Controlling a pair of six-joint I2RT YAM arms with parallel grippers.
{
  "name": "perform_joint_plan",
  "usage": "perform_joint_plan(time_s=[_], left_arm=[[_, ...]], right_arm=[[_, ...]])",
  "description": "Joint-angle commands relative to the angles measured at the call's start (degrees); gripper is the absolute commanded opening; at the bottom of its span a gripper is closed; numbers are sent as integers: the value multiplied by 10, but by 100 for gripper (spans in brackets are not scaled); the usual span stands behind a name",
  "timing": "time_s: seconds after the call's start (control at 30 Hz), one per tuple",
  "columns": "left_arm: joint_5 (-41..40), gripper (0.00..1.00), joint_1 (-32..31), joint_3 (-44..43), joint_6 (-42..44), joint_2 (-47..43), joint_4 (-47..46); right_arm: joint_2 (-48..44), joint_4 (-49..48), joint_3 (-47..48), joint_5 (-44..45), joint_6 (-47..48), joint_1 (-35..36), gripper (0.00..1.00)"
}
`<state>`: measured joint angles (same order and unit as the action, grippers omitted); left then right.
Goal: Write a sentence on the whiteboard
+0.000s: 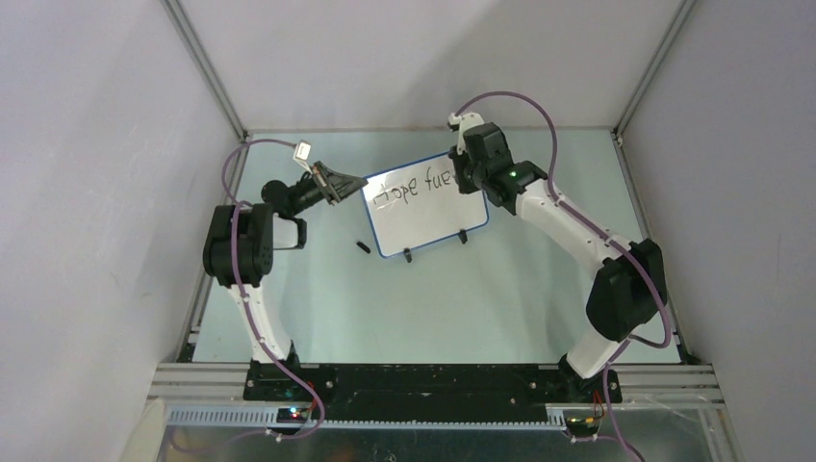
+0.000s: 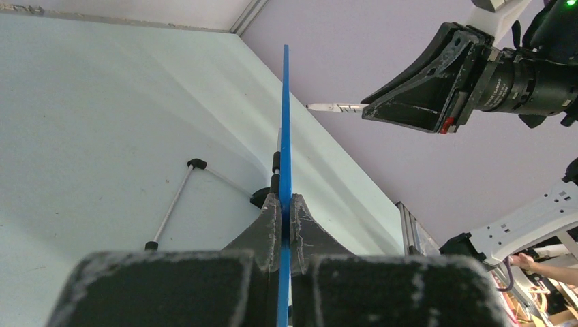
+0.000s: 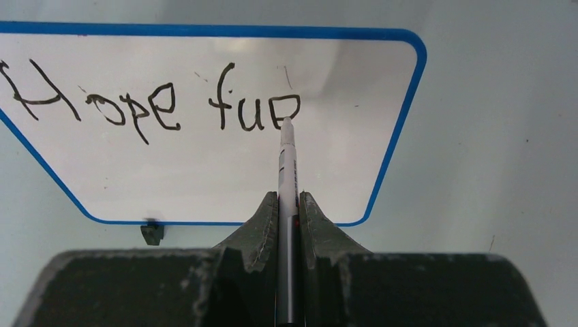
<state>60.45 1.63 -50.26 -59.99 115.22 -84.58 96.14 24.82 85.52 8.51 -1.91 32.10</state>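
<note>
The whiteboard (image 1: 428, 221) stands tilted on the table, white with a blue frame. My left gripper (image 1: 360, 182) is shut on its left edge; in the left wrist view the frame runs edge-on as a blue line (image 2: 285, 122) between the clamped jaws of that gripper (image 2: 286, 204). The sentence (image 3: 157, 105) reads "Hope fue" in black marker strokes (image 1: 419, 190). My right gripper (image 3: 288, 199) is shut on a slim black-and-white marker pen (image 3: 287, 160). Its tip rests at the last letter. From the left wrist the right gripper (image 2: 419, 102) and pen (image 2: 334, 107) show beside the board face.
A small black piece (image 1: 363, 247), maybe a pen cap, lies on the table before the board's left corner. Two black clip feet (image 1: 408, 256) (image 1: 463, 237) hold the board's lower edge. A thin wire stand (image 2: 174, 204) sits behind it. Metal rails and purple walls enclose the table.
</note>
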Motion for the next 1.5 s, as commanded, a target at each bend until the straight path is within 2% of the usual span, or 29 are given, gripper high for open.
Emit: perform_joint_plan(time_s=[0.0,1.47], left_arm=[[19,0,-3,-14,-2,-2,-29],[19,0,-3,-15,-2,0,-28]], right_arm=[[-15,-15,24,-1,1,-10,0],[68,-10,95,10,7,-27,0]])
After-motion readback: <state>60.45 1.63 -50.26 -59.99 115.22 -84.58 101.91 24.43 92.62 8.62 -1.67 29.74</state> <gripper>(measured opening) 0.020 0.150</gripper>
